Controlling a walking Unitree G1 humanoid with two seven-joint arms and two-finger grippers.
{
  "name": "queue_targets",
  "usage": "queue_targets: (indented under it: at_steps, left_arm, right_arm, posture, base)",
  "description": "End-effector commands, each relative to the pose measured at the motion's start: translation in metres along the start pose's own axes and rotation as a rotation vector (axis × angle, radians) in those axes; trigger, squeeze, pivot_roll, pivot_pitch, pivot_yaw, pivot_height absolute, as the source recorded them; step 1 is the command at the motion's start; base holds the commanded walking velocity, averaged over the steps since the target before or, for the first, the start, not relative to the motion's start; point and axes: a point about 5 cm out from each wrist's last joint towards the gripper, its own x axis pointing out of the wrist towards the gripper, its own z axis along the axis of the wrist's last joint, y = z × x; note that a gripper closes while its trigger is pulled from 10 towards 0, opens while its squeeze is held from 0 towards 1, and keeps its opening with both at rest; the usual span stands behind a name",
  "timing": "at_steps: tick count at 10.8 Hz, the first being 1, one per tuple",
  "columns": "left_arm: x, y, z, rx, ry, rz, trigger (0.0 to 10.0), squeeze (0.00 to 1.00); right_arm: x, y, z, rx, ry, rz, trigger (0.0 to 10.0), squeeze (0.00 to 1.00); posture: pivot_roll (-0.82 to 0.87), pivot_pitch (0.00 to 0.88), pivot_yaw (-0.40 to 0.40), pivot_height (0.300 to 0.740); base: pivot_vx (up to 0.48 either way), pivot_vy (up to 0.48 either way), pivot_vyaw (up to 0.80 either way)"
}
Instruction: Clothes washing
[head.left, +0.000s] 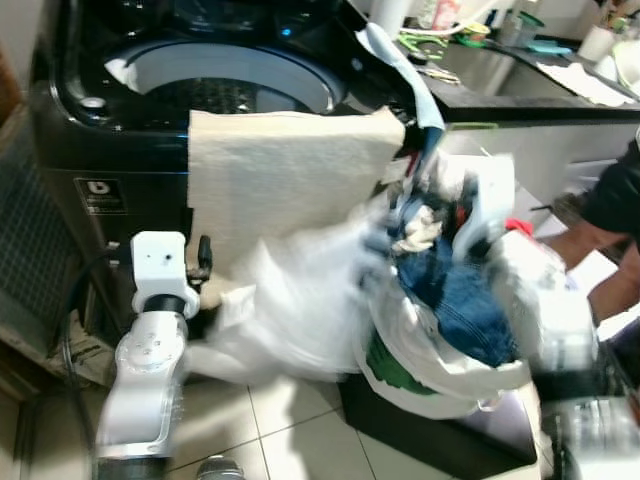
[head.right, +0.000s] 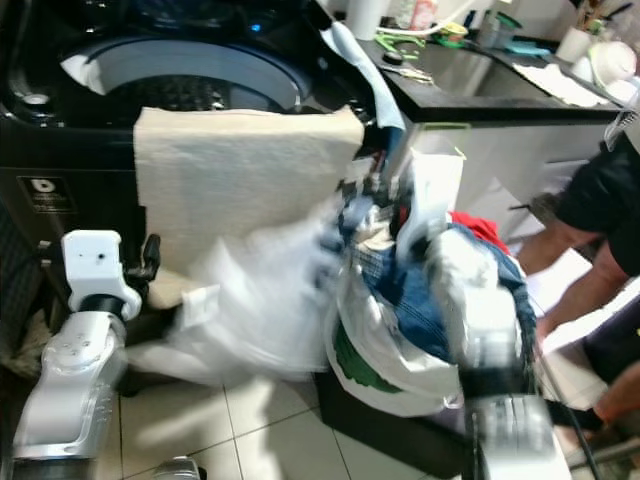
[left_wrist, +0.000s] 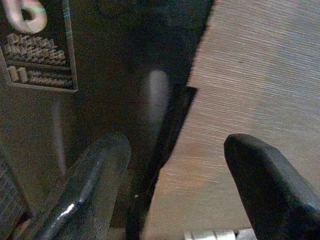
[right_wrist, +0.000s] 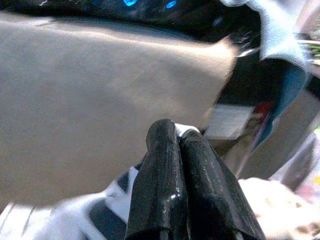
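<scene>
gripping one white garment (right_wrist: 75, 220) in pinched right gripper (right_wrist: 177, 137), left gripper (left_wrist: 175, 165) spread wide, one beige towel (head.left: 285, 175) draped

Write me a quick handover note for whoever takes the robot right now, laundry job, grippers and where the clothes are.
Right gripper: fingers pressed shut on a white garment, blurred in motion between the laundry bag and the washing machine.
Left gripper: open, holding nothing, close to the washer's dark front beside the beige towel.
Things: the beige towel hangs over the washer's front rim; the drum is open. The white bag sits on a dark box beside the washer, full of clothes, jeans on top. A person stands to the right.
Done: one garment pulled out.
Left: drop it in the drum, then move the rest and the towel.
</scene>
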Motion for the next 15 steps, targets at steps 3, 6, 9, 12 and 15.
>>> queue_targets:
  at_steps: [3, 6, 9, 12, 15]
  left_arm:
    - [-0.005, -0.016, 0.001, 0.032, -0.013, -0.065, 10.0, 0.0]
    - [-0.01, -0.027, 0.01, 0.038, -0.079, -0.121, 10.0, 0.0]
    - [-0.01, -0.034, 0.014, 0.084, -0.111, -0.142, 10.0, 0.0]
    - [-0.011, -0.04, 0.018, 0.095, -0.14, -0.167, 10.0, 0.0]
    - [-0.013, -0.038, 0.024, 0.118, -0.194, -0.163, 10.0, 0.0]
  right_arm:
    - [-0.004, -0.009, -0.006, 0.058, -0.047, -0.185, 10.0, 0.0]
    - [0.004, 0.004, -0.009, 0.084, -0.049, -0.192, 10.0, 0.0]
    - [0.01, 0.005, -0.004, 0.093, -0.077, -0.179, 10.0, 0.0]
    - [0.013, 0.005, -0.003, 0.092, -0.089, -0.189, 10.0, 0.0]
    - [0.018, 0.003, 0.026, -0.027, -0.216, -0.163, 10.0, 0.0]
  posture:
    - [0.18, 0.0, -0.128, 0.74]
    - [0.19, 0.0, -0.13, 0.74]
    - [0.19, 0.0, -0.133, 0.74]
    - [0.19, 0.0, -0.128, 0.74]
    - [0.19, 0.0, -0.13, 0.74]
  base:
    - [0.0, 0.0, 0.0]
    - [0.0, 0.0, 0.0]
    - [0.0, 0.0, 0.57]
    - [0.0, -0.457, 0.0]
    - [0.0, -0.16, 0.0]
